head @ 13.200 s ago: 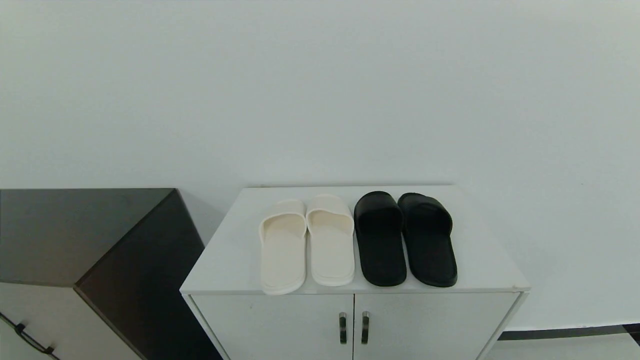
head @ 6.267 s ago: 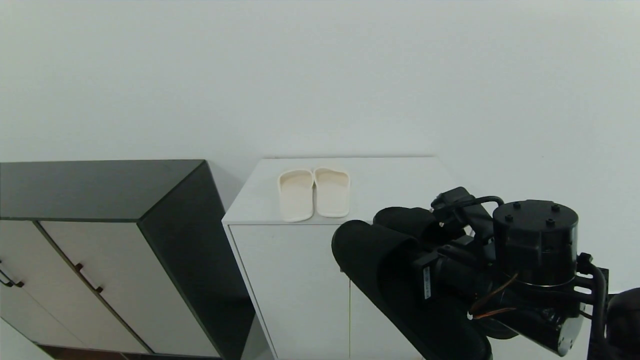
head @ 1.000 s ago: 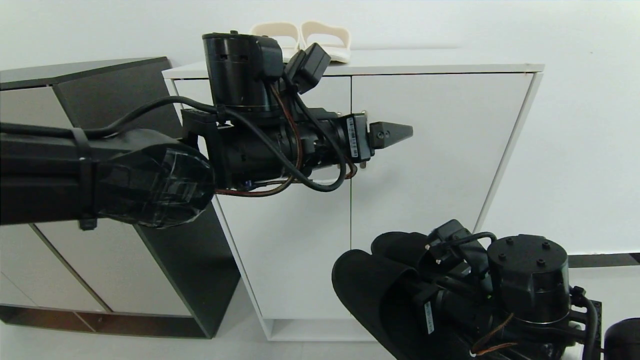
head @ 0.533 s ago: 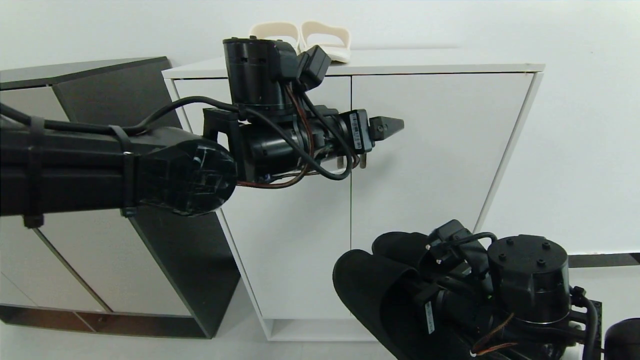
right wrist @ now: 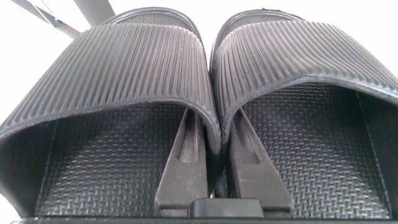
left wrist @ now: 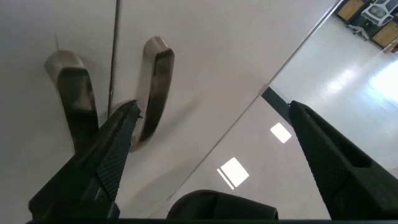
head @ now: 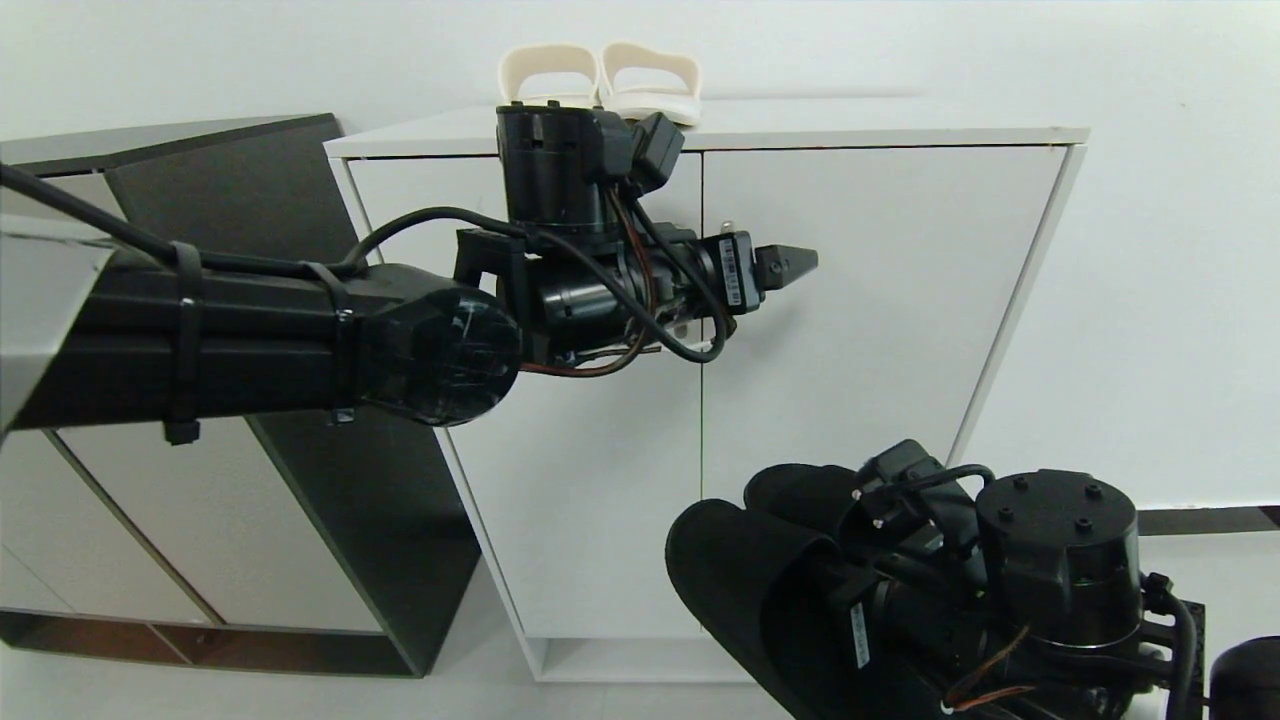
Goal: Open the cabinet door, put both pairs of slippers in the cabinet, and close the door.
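1. White cabinet doors point(head: 860, 300) are both shut, so I'd say we're on step one: getting a door open. The two metal handles point(left wrist: 155, 87) sit either side of the centre seam.
2. Left gripper point(head: 797, 262) hangs right in front of those handles, fingers point(left wrist: 106, 168) spread wide with nothing in them. One fingertip sits just beside a handle, not around it as far as I can tell.
3. Next move, my guess: line up so one handle sits between the fingers, pinch it, then pull out along the door's swing.
4. Black slippers point(head: 760, 570) are low down in front of the cabinet. They're held by the right gripper point(right wrist: 214, 134), its fingers pinching both straps together.
5. Cream slippers point(head: 600, 75) sit on the cabinet top point(head: 880, 128), above the left door.
6. Dark cabinet point(head: 230, 170) stands just beside, on the left.
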